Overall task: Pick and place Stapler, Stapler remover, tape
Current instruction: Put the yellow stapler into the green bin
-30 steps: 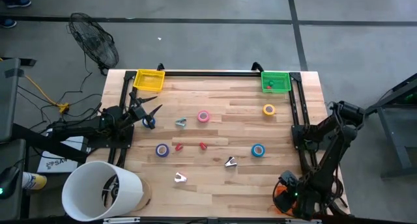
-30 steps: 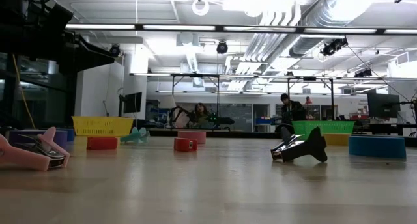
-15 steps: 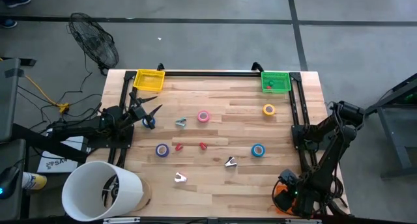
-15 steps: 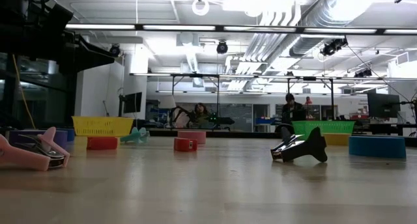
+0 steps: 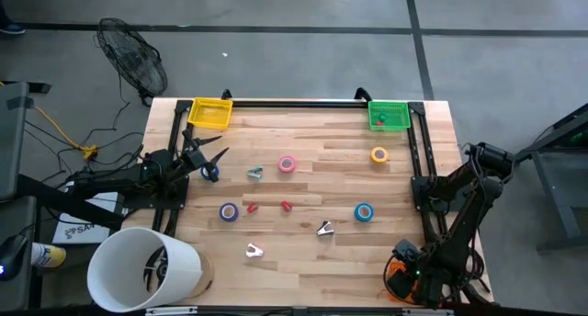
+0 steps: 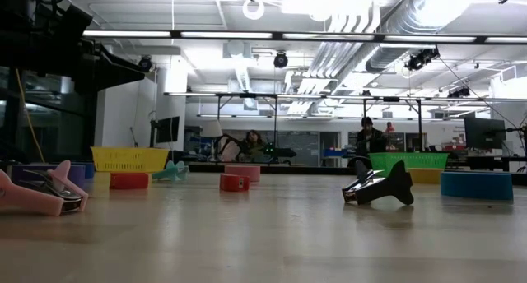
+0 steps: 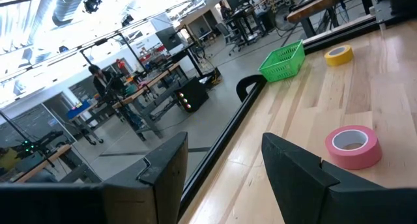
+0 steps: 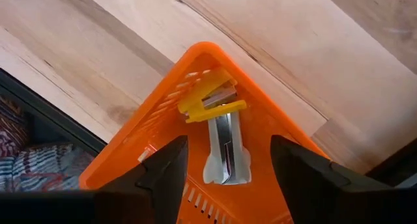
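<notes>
the right gripper (image 8: 225, 165), jaws apart, hovered above a yellow staple remover (image 8: 218, 129) lying in the orange basket (image 8: 169, 120); judging by this, a drop-off was finishing. the left gripper (image 7: 225, 165) waited, jaws apart, and would next need a reach to the pink tape (image 7: 353, 146).

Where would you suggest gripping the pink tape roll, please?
The pink tape roll lies flat on the table, hole up. Come straight down and pinch its wall, one finger in the hole, one outside. The open left gripper is nearer.

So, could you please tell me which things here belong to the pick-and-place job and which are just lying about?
Job things:
- pink tape
- yellow tape
- blue tape
- purple tape
- staple removers
- yellow basket
- green basket
- orange basket

Lying about:
- fan
- white bucket
</notes>
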Robot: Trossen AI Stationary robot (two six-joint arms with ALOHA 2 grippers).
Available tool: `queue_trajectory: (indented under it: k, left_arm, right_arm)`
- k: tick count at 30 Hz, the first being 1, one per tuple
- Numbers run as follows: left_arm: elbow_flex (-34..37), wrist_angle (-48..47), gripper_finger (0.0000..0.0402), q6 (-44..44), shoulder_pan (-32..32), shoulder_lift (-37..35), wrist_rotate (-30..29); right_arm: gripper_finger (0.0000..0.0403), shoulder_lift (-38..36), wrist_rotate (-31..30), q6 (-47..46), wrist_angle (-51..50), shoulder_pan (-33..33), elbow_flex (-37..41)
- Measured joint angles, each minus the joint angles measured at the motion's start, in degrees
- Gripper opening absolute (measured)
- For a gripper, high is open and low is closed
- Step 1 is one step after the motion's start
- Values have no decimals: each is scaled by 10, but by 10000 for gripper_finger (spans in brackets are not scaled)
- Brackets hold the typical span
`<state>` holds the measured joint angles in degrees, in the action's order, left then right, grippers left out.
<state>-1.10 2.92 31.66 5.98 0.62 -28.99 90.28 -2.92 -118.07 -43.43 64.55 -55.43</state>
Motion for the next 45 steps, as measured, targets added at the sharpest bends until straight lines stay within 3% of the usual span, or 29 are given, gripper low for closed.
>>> queue_trajectory:
  k: [9,17,29,45]
  left_arm:
    - [0,0,193,0,0,0,0]
    - [0,0,193,0,0,0,0]
    - [0,0,193,0,0,0,0]
    - [0,0,193,0,0,0,0]
  right_arm:
    - [200,6,-10,-17,4,-2,0]
    - [191,45,39,15,11,-15,0]
    - [188,45,-61,4,8,-20,0]
    - [187,45,-46,-51,-6,-67,0]
